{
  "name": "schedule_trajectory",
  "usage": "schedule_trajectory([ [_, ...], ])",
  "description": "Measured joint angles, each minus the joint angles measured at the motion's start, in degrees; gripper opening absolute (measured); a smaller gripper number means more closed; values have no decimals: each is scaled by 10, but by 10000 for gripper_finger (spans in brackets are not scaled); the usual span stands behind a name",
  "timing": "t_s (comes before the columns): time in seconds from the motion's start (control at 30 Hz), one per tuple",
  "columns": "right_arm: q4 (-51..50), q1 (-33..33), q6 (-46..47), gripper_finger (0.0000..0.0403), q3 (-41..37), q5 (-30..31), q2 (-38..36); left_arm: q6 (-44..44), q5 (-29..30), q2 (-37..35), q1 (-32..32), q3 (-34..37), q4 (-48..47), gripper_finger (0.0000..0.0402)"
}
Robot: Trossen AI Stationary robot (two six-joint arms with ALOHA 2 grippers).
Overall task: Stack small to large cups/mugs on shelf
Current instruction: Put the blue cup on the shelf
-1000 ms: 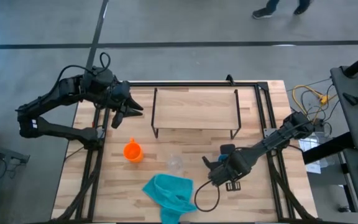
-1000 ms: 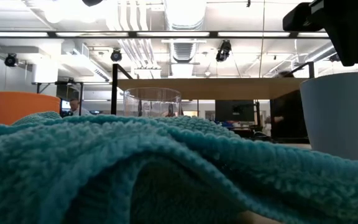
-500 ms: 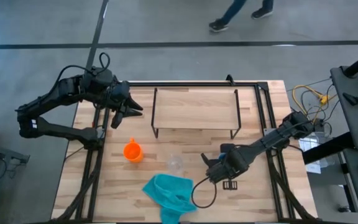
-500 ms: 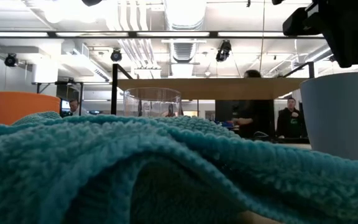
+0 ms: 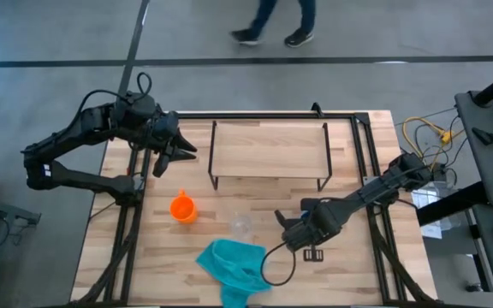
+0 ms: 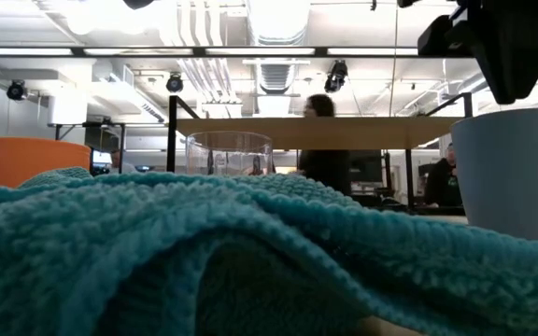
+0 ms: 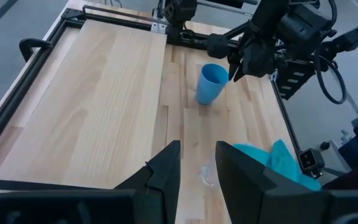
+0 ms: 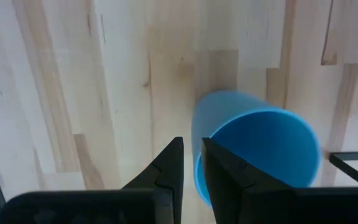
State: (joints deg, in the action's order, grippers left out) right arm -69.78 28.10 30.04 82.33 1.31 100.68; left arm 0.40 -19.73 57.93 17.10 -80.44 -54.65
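- Standing upright on the pale plank table [image 5: 349,265], the blue cup [image 7: 212,83] is a smooth, slightly tapered tumbler with an open round mouth; it sits near the table's right side, in front of the shelf [image 5: 268,152].
- Right gripper [image 8: 190,168] hangs directly above it, looking down into the mouth; its dark fingers sit close together with only a narrow slit between them, grasping nothing, over the cup's rim edge.
- Glass cup [image 5: 241,223], small, clear and cylindrical, stands mid-table, just behind the cloth [image 5: 234,267].
- Orange mug [image 5: 182,208], round with a short handle, stands left of the glass, apart from it.
- Shelf is a rectangular light-wood board on thin black wire legs at the back of the table, nothing on it.
- Cloth is teal, nubby terry, crumpled at the front edge.
- Left gripper [image 7: 197,163] waits off the shelf's left end, fingers slightly parted and empty.
- A person [image 6: 323,154] stands in the room beyond.
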Motion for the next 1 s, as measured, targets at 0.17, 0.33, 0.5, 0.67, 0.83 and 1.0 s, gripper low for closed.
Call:
schedule_trajectory([
  [0.17,-1,0,21,52,-22,0,0,0,0,0,0,-1,1,88],
  [0.33,0,0,63,52,-37,0,0,1,0,0,0,0,0,88],
  [0.5,1,0,63,52,-38,1,0,1,0,0,0,-2,1,88],
  [0.67,14,0,61,52,-54,2,0,1,0,0,0,0,1,88],
  [0.83,40,0,62,52,-84,2,0,1,0,1,0,-2,1,88],
  [1.0,37,0,64,46,-82,2,-6,1,0,-1,0,-2,1,88],
])
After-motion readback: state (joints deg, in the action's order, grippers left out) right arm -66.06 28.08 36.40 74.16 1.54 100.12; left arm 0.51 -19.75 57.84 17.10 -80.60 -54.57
